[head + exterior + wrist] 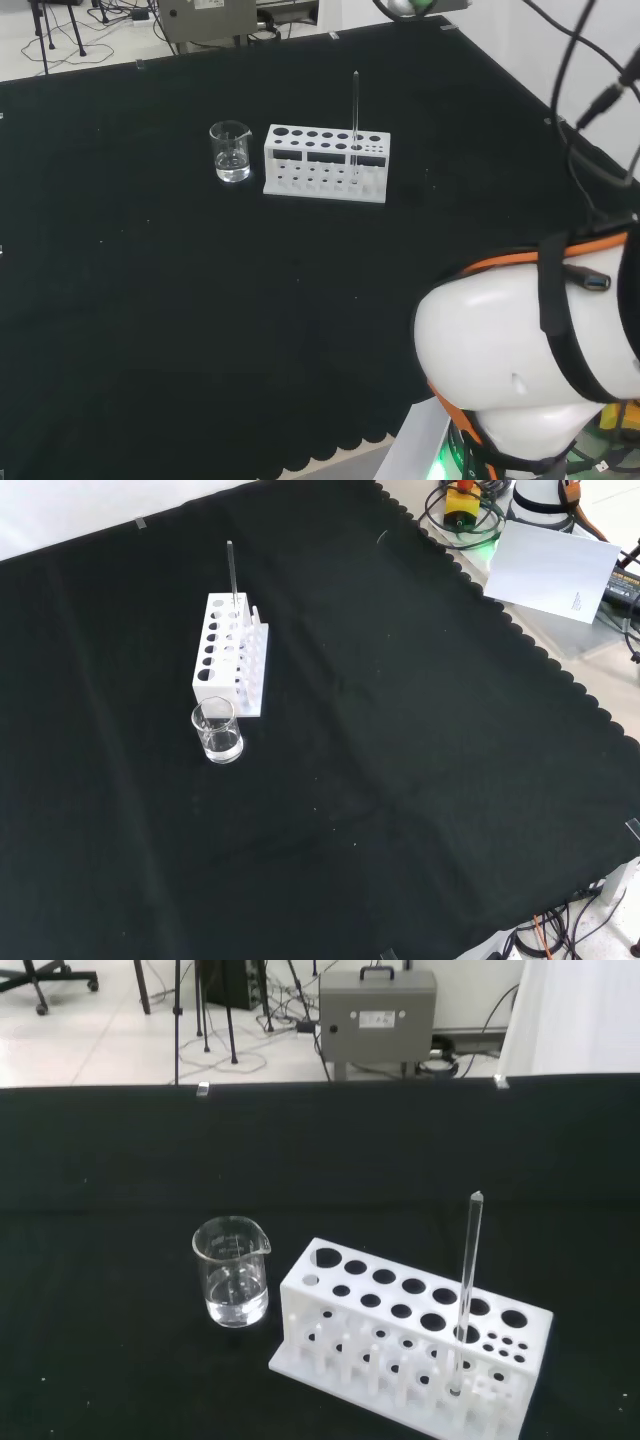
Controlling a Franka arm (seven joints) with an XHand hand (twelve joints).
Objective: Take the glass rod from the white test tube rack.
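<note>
Head view, left to right: small clear beaker (231,153) with a little clear liquid stood just beside the white test tube rack (326,163) on the black worktop (150,300). Glass rod (355,120) stood upright in a hole near the rack's right end, untouched. Fingers' state: cannot tell.

Head, front and close wrist views share the rack (326,163) from different sides.
</note>
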